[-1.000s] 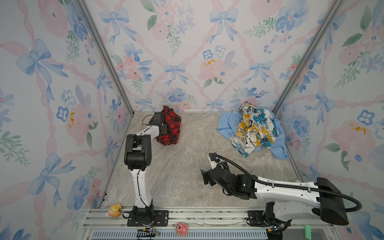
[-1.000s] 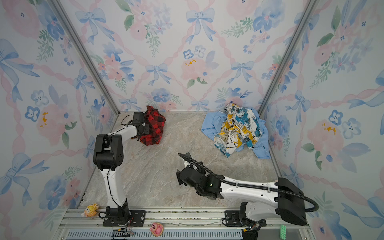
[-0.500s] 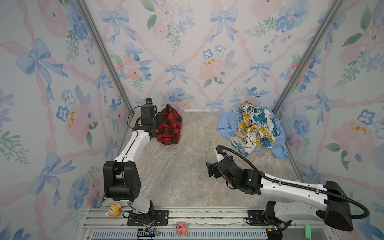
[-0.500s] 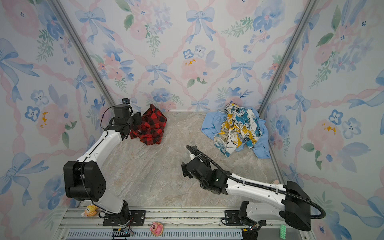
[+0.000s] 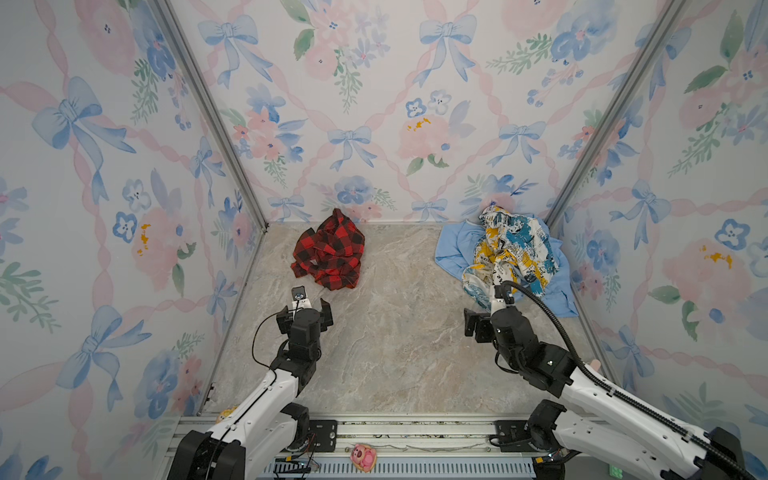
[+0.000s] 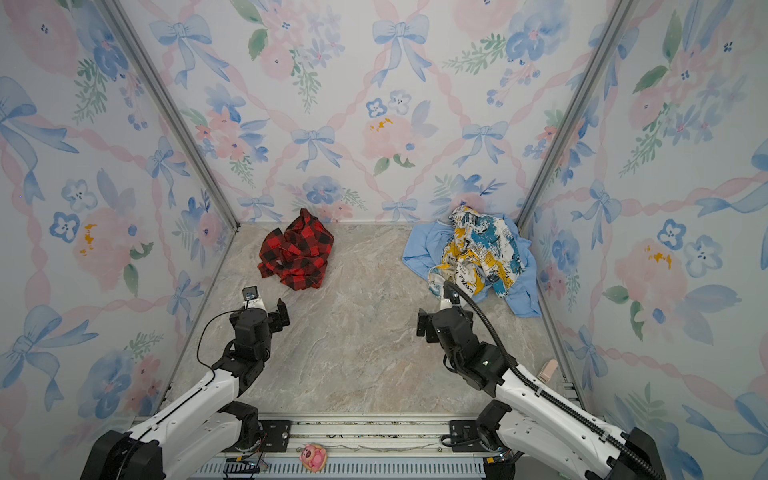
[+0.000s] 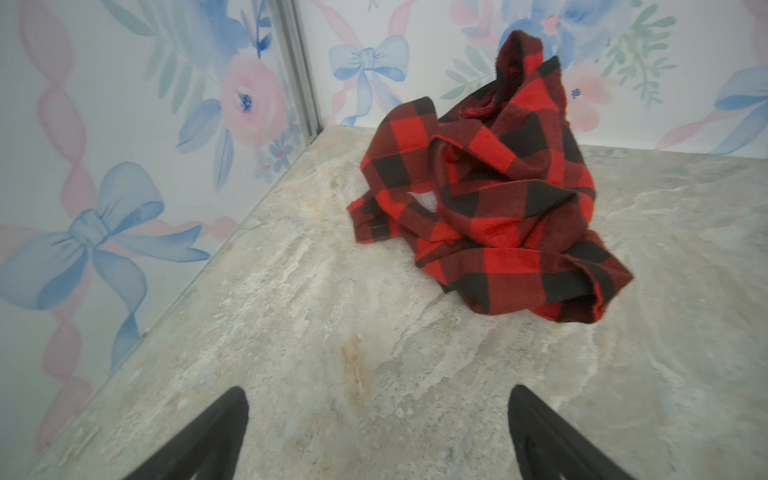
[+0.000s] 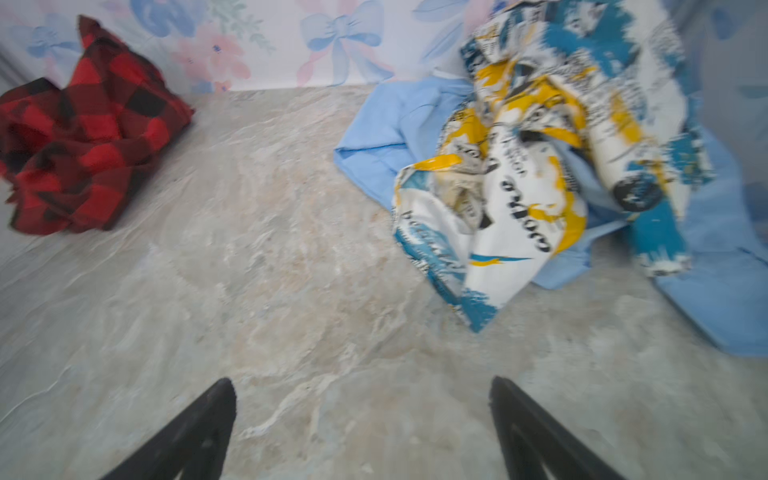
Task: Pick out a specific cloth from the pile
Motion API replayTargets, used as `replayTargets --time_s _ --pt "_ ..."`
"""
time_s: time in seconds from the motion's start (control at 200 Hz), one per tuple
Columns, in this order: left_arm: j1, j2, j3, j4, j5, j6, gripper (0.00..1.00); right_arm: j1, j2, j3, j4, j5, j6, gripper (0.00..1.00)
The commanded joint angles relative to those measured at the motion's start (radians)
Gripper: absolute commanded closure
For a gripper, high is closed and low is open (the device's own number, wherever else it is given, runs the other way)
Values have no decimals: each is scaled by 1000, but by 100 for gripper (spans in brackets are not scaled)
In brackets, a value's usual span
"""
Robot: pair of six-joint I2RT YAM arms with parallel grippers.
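Observation:
The cloth (image 5: 328,255) (image 6: 297,253), a red-and-black check shirt, lies crumpled on the floor near the back left corner, apart from the pile. It also shows as the cloth (image 7: 490,199) (image 8: 83,137) in both wrist views. My left gripper (image 5: 306,309) (image 6: 259,311) (image 7: 378,395) is open, a short way in front of it over bare floor, holding nothing. The pile (image 5: 511,253) (image 6: 478,253) (image 8: 519,178) at the back right is a white printed cloth on a light blue shirt (image 5: 455,249). My right gripper (image 5: 492,311) (image 6: 444,313) (image 8: 361,384) is open just in front of it.
Flowered walls close in the marble floor (image 5: 395,332) on three sides, with metal posts in the back corners. A pink toy (image 5: 363,457) sits on the front rail, a yellow toy (image 5: 226,413) at the front left, and a pink object (image 6: 546,370) by the right wall.
My left gripper opened, let go of the check cloth and drew back toward the front. The cloth now rests on the floor. My right gripper moved right, toward the pile.

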Motion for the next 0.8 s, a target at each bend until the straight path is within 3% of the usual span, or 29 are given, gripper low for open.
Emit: replayTargets --time_s 0.0,0.115,0.2,0.275,0.315,0.365,0.42,0.485,0.565,0.795 --pt "15 125 -21 358 -150 93 2 -163 -57 -56 13 88 -125 3" --pt "80 333 -18 540 -28 -5 2 -316 -47 -213 300 96 -238 3" --pt "81 412 41 547 -22 68 2 -371 7 -249 433 60 -315 3" --pt "117 493 -17 774 89 124 2 -388 92 -354 710 38 -392 3" --pt "142 544 -43 892 166 146 2 -414 153 -388 816 3 -388 3" --pt "139 521 -40 825 235 149 2 -436 215 -393 901 -30 -382 3" --pt "137 545 -57 864 259 158 2 -440 245 -377 906 -79 -385 3" --pt "138 648 -72 1048 260 187 2 -456 328 -384 1043 -116 -392 3" --pt "138 583 -28 844 268 163 2 -464 440 -356 1152 -149 -421 3" --pt "141 613 -8 859 265 169 2 -477 680 -251 1242 -280 -488 3"
